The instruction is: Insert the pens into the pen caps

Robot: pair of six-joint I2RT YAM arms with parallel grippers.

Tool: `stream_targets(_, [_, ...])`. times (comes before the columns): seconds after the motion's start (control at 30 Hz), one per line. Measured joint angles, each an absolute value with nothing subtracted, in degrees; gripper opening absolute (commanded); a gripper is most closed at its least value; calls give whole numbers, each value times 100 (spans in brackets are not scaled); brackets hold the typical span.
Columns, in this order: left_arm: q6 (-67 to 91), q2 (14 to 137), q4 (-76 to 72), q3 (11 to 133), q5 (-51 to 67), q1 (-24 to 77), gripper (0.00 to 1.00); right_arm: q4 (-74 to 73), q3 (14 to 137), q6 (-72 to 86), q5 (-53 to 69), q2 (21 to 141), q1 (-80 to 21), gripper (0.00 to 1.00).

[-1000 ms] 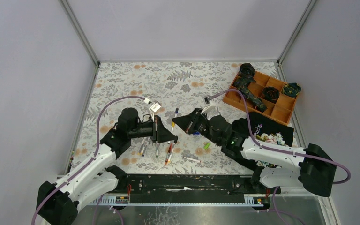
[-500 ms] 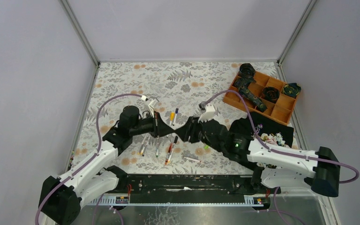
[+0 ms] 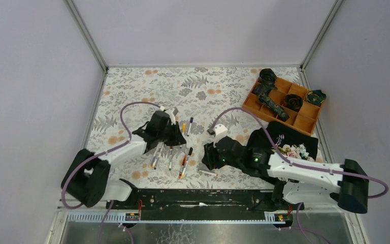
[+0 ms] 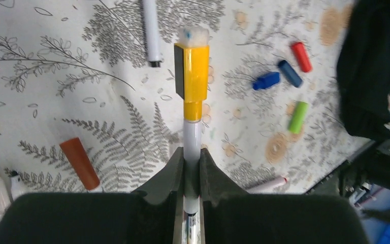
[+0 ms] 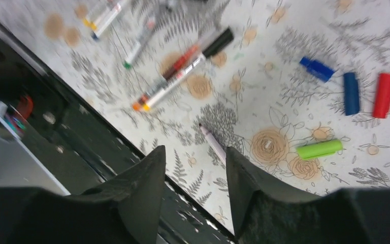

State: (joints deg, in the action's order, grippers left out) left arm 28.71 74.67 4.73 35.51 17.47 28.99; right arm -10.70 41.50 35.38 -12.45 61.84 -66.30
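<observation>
My left gripper (image 4: pixel 192 158) is shut on the white barrel of a pen (image 4: pixel 192 133) that wears a yellow cap (image 4: pixel 192 76). In the top view this gripper (image 3: pixel 175 134) is left of centre, its capped pen (image 3: pixel 184 127) pointing to the back. My right gripper (image 5: pixel 195 170) stands open over the table's near edge with a thin pinkish pen (image 5: pixel 213 143) lying past its fingertips, untouched. In the top view the right gripper (image 3: pixel 207 155) hangs near the middle. Loose caps lie on the mat: green (image 5: pixel 320 149), blue (image 5: pixel 317 69), dark blue (image 5: pixel 351 93), red (image 5: pixel 384 95). Several pens (image 3: pixel 170 156) lie below the left gripper.
Beside the yellow cap lies a white pen with a black tip (image 4: pixel 151 30). Another pen wears an orange-brown cap (image 4: pixel 79 162). A black printed cloth (image 3: pixel 290 142) lies behind and partly under the right arm. An orange divided tray (image 3: pixel 304 119) holding dark parts stands at the back right. The black rail (image 5: pixel 81 127) borders the near edge.
The right gripper has opened and drawn back from the left gripper's pen toward the near edge. The left arm has swung round, still holding the yellow-capped pen.
</observation>
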Motion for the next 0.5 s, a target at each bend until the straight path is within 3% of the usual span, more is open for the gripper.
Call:
stream_targets(0.27, [2873,8722,622,4383,1201,2998,5,-1157,4176,2611,-558,7529,-6637,48])
stream_targets(0.5, [2871,9172,799,4615,923,3002,19,-1153,4451,1955,-384,8385,-6751,48])
